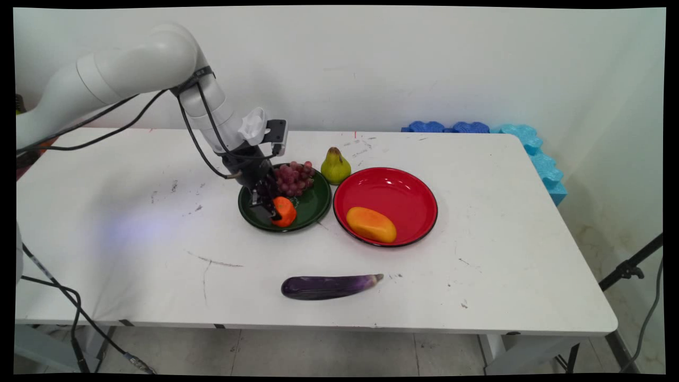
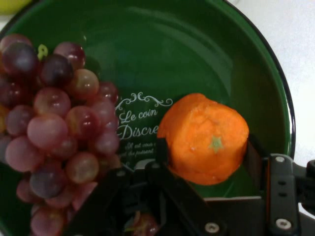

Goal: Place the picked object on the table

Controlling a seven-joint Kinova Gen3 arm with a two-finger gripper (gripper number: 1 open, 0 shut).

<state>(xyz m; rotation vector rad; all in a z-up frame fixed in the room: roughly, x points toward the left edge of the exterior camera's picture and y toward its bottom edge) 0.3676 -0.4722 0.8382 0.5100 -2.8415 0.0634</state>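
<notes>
Orange fruit (image 2: 204, 140), rounded, dimpled, pinched by gripper (image 2: 206, 157) over glossy green plate (image 2: 197, 54).

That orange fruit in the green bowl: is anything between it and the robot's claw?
Nothing visible. The gripper has a finger on each side of the orange fruit in the green bowl; the grapes lie beside it.

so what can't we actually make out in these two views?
- Main view: the hand covers the left side of the orange fruit, so contact there is hidden.
- Hand view: the grapes run off the left and bottom edges; the green plate is cropped too.
- Hand view: the plate's lettering is partly covered by the orange fruit and the grapes.
- Hand view: the pear is a sliver at the top-left corner.
</notes>
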